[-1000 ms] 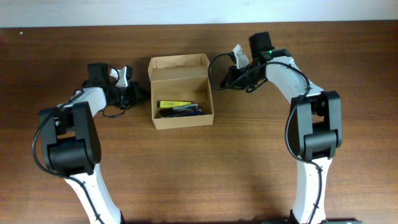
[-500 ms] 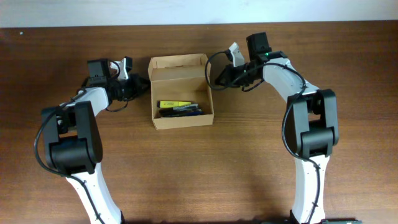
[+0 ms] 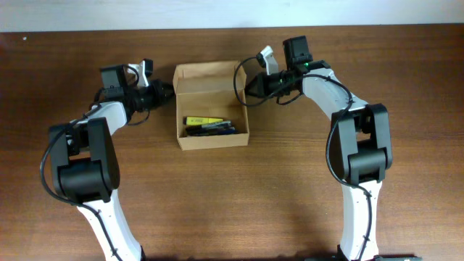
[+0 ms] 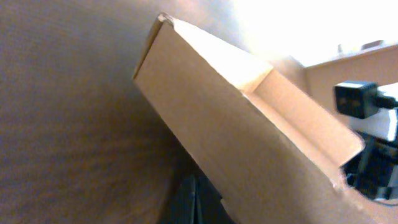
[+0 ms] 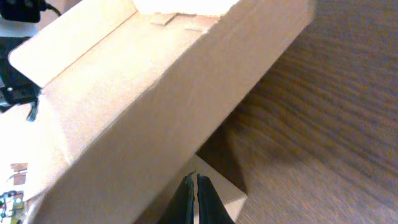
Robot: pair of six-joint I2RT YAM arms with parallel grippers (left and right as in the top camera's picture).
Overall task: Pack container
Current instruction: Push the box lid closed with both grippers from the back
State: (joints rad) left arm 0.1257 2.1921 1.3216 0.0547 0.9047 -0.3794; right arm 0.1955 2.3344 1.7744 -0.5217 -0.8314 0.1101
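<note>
The left gripper [image 3: 167, 93] sits near the far edge of the table [image 3: 290, 188], left of centre. Its jaws are pressed together with nothing between them. A second ago it lay nearer the front and right beside the box; it has since swung toward the far edge and in to the left side of the lid flap [image 3: 206, 75]. In the left wrist view its dark fingers [image 4: 186, 200] reach the foot of the cardboard wall; whether they touch it I cannot tell.

The container [image 3: 214, 138] has not moved. It stands between the two arms, close to the far edge, with its flap raised at the back. Inside it lie a yellow item [image 3: 201, 120] and dark pens [image 3: 212, 129], as before.

The right gripper [image 3: 250, 86] is also closed tight and empty. It has slid left and slightly toward the far edge, from just beside the box to the flap's right end. Its fingers [image 5: 186, 200] point at the box's lower edge in the right wrist view.
</note>
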